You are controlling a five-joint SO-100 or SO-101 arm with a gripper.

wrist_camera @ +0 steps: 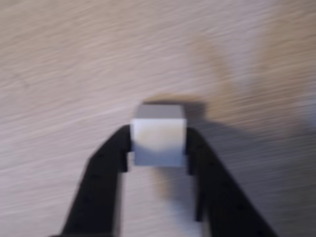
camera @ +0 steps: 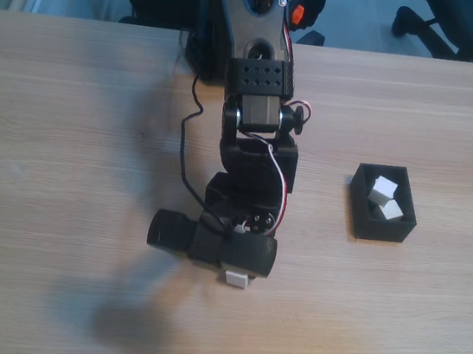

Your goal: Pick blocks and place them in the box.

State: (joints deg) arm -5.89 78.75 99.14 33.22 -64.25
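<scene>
A small plain white cube (wrist_camera: 159, 138) is clamped between the black two-finger gripper (wrist_camera: 159, 148) above the wooden table (camera: 64, 163), well left of the black open-topped box (camera: 380, 229). It is judged light, rigid, smooth; opposite flat faces suit gripping.

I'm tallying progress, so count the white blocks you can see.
3. Two blocks lie inside the black box; one block sits between the pincer fingers. The arm may hide others.
</scene>
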